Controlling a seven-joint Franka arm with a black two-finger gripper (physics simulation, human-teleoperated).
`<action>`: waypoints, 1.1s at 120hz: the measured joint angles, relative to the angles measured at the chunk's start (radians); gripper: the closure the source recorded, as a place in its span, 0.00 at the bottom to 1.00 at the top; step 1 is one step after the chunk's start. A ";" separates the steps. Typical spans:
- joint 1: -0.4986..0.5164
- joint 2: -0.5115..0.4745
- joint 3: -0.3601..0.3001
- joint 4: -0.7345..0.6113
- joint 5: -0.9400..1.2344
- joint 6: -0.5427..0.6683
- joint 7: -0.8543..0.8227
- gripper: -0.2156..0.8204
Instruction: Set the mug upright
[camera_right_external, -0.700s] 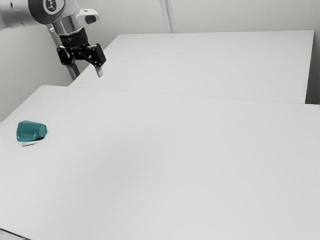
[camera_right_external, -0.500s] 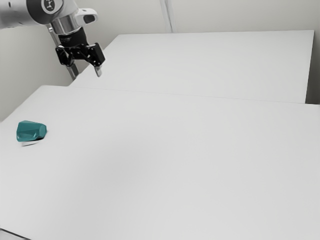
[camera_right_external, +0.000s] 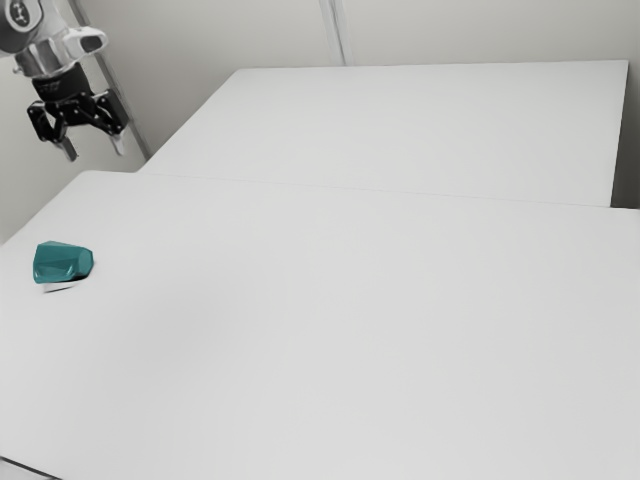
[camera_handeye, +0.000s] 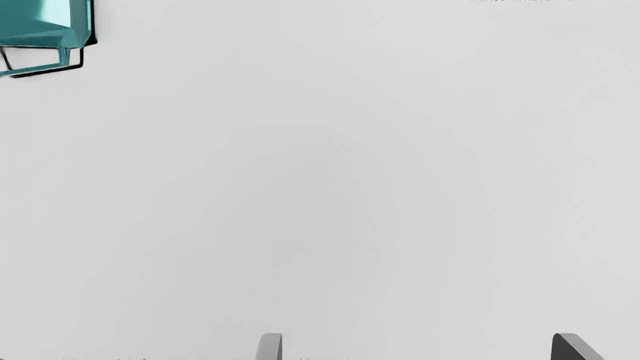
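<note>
My gripper (camera_right_external: 94, 149) hangs in the air at the upper left of the exterior view, above and beyond the mug, touching nothing. A teal, faceted mug (camera_right_external: 62, 262) lies on its side on the white table, near the exterior view's left edge. In the wrist view the fingertips of my gripper (camera_handeye: 417, 346) stand wide apart with bare tabletop between them. Part of the mug (camera_handeye: 35, 22) with its handle shows there, well away from the fingers; the rest of it is cut off.
The white table (camera_right_external: 340, 330) spreads widely toward the exterior view's right. Behind it is a second white surface (camera_right_external: 420, 130), with pale walls beyond. A dark line crosses the near left corner.
My arm has swung toward the exterior view's left, and both fingers now show apart there. The mug has not moved.
</note>
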 joint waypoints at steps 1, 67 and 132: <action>0.006 0.000 0.000 0.000 0.000 0.000 0.002 0.23; 0.365 0.168 -0.006 0.119 -0.031 0.041 0.229 0.23; 0.709 0.423 -0.117 0.280 -0.259 0.148 0.558 0.23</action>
